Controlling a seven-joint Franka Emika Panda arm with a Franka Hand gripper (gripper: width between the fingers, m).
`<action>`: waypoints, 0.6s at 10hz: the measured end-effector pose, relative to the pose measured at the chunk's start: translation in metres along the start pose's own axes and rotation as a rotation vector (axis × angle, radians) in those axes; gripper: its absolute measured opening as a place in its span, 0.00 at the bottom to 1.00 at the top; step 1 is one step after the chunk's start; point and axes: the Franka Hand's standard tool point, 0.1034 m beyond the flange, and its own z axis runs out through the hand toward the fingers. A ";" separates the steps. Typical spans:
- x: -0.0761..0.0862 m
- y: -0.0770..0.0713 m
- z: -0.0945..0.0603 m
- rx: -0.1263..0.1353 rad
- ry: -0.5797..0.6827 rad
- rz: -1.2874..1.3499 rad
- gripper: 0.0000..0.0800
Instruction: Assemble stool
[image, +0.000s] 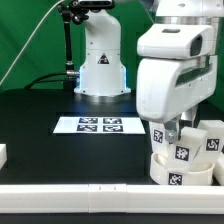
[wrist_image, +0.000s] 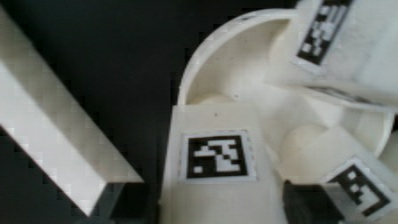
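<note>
The white round stool seat (image: 172, 172) lies at the front on the exterior view's right, and white tagged legs (image: 208, 141) stand on it. My gripper (image: 171, 134) hangs straight down over the seat. In the wrist view the gripper (wrist_image: 217, 206) has a tagged white leg (wrist_image: 217, 130) between its jaws, and dark fingers press against both sides of it. This leg reaches onto the curved seat (wrist_image: 228, 58). Two more tagged legs (wrist_image: 324, 28) (wrist_image: 366, 182) show beside it. The fingertips themselves are hidden.
The marker board (image: 100, 125) lies mid-table. A long white bar (image: 70, 192) edges the front of the table and also shows in the wrist view (wrist_image: 54, 120), close to the seat. A small white piece (image: 3, 155) sits at the exterior view's left edge. The arm's base (image: 100, 60) stands behind.
</note>
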 end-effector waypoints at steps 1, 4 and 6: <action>0.000 0.000 0.000 0.000 0.000 0.072 0.42; -0.002 0.001 0.001 -0.016 0.023 0.416 0.42; -0.001 0.002 0.001 -0.014 0.043 0.622 0.42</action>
